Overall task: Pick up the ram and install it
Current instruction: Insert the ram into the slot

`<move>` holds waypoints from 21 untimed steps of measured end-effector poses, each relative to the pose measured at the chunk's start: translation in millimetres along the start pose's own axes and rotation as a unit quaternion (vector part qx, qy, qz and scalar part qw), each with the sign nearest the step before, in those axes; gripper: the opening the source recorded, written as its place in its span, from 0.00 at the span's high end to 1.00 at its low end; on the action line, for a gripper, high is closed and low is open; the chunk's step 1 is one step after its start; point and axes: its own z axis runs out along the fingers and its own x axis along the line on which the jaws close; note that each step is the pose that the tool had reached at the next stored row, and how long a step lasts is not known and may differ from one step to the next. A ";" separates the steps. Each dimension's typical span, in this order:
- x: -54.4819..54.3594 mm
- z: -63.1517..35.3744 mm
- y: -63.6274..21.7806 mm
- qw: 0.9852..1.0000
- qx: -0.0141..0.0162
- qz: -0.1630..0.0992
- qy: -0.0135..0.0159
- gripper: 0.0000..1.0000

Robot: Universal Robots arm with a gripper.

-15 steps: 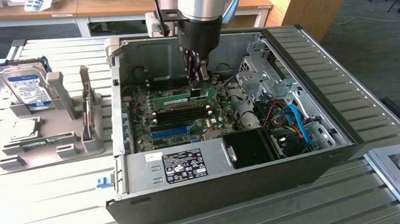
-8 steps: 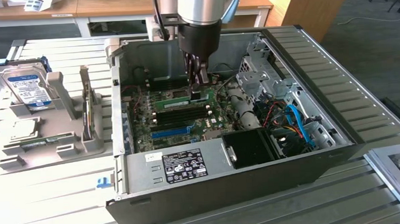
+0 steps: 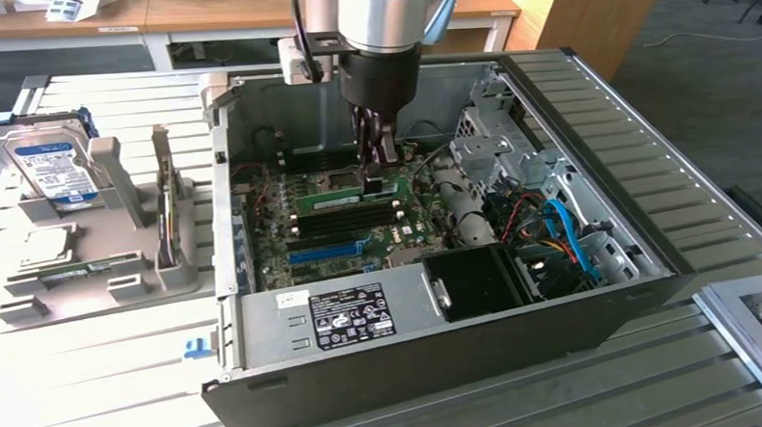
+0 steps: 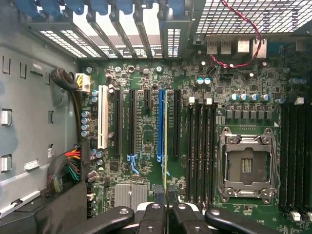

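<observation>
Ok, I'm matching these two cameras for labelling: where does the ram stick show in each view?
Exterior view: the ram is a green strip inside the open case, under the gripper, over the motherboard's dark slots.
Wrist view: the ram is a thin edge-on line clamped between the fingers, running beside the blue slot.
Shared landmark: the blue slot on the motherboard.

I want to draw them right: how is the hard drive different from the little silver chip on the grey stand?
The hard drive stands upright in its slot; the silver chip lies flat. The hard drive is bigger than the silver chip. The hard drive has a blue-white label; the silver chip looks like plain metal. Both sit on the grey stand.
</observation>
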 end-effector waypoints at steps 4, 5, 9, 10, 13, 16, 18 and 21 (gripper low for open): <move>0.0 0.2 0.0 1.000 0.000 0.003 0.000 0.88; 0.0 0.2 0.1 1.000 0.000 0.006 0.000 0.88; 0.0 0.3 0.0 1.000 -0.002 0.023 0.000 0.88; 0.0 0.3 0.0 1.000 -0.002 0.026 0.000 0.88; -0.1 0.4 0.0 0.999 -0.003 0.035 0.000 0.88; 0.0 0.4 0.0 0.999 -0.003 0.035 0.000 0.88; 0.0 0.5 -0.1 0.999 -0.003 0.035 0.000 0.88; 0.0 0.5 -0.6 0.999 -0.003 0.035 0.000 0.88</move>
